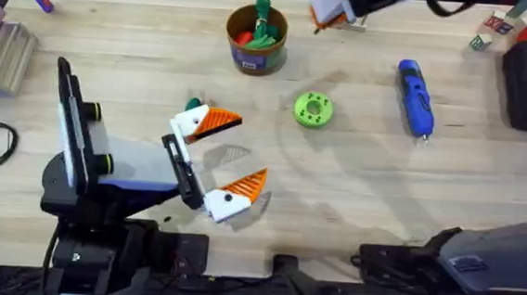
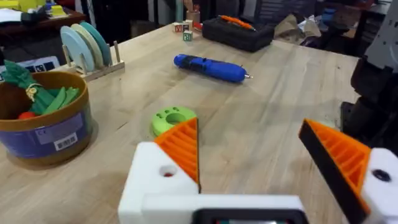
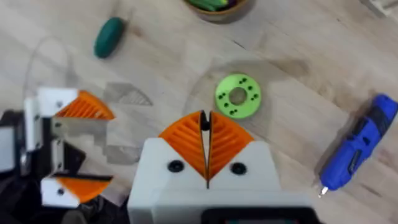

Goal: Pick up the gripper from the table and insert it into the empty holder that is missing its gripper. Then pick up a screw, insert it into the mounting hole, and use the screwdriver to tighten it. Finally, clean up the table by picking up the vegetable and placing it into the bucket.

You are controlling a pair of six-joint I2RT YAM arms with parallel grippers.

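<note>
my left gripper (image 1: 225,159) sits released in the lower middle-left of the overhead view, its two orange wedge fingers spread wide apart with bare table (image 1: 353,200) between them, grasping nothing. in my left wrist view the same gripper (image 2: 267,158) shows both orange pads parted. my right gripper (image 3: 205,140) is clenched, its two orange pads closed on a small dark thing at their tips; in the overhead view it shows at the top edge right of centre (image 1: 333,13), raised above the table.

just up and right of my left gripper lies the green round disc with holes (image 1: 313,109). further right, in the upper right, the blue screwdriver (image 1: 414,96) lies flat on the table, well apart from both grippers. at upper centre stands the bucket (image 1: 255,40), with green and red vegetable pieces inside. a small dark green object (image 1: 194,105) lies on the table beside my left gripper's upper finger; what it is i cannot tell.
</note>
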